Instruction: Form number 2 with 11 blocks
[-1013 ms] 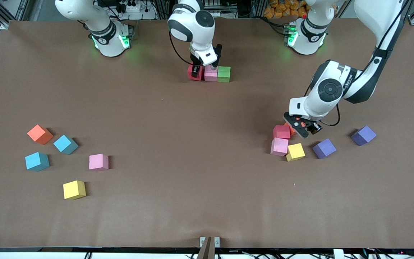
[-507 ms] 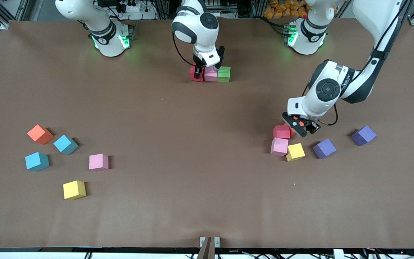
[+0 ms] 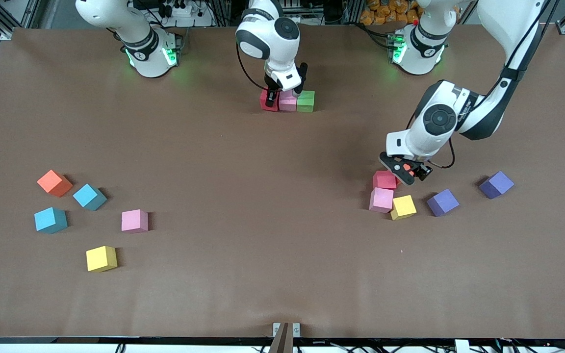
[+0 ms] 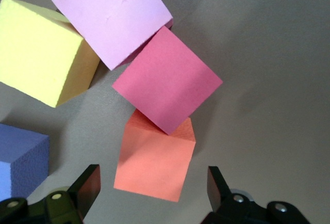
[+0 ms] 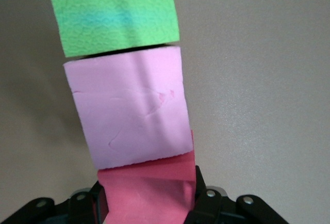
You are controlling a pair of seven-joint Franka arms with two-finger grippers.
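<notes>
Cataloguing the worktop [image 3: 243, 196], we read no legible writing or brand on any block. Right claw [image 3: 285, 93]: clamped on the red cube [image 3: 269, 100] at the end of a touching row with a pink cube [image 3: 288, 101] and a green cube [image 3: 306, 101], near the bases. Left claw [image 3: 402, 171]: spread wide over an orange cube [image 4: 154, 159], one finger [image 4: 87, 185] at each side, not touching; a red cube [image 3: 384, 180] overlaps that orange one.
</notes>
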